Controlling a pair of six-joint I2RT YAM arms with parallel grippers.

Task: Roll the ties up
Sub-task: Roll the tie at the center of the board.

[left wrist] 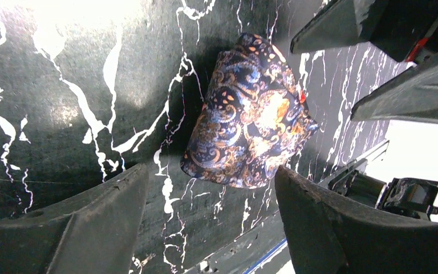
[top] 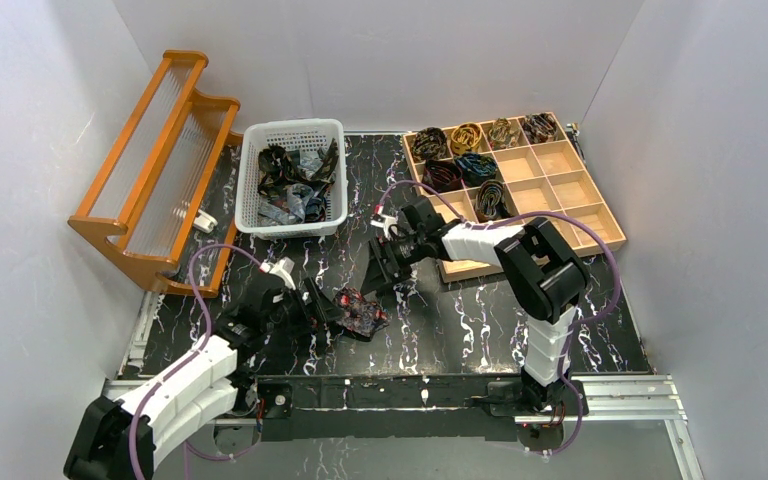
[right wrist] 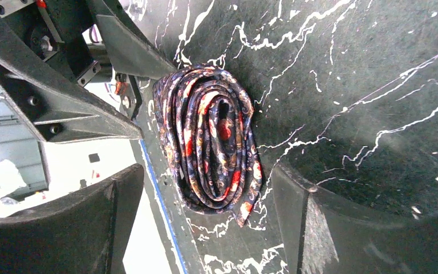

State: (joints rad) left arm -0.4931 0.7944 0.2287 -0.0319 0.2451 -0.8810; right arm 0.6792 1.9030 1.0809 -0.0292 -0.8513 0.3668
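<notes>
3 plain white walls (top: 380,50) enclose a black marble-patterned tabletop (top: 460,335) streaked with thin white veins. An orange wooden rack (top: 150,185) with 2 stepped tiers stands by the left wall. A silver metal rail (top: 630,385) runs along the near edge. Lighting is bright and even.

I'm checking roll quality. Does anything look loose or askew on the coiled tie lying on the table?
Slightly. The rolled tie on the table is squashed into an oval, and a pointed tip pokes out at the coil's edge, untucked.
</notes>
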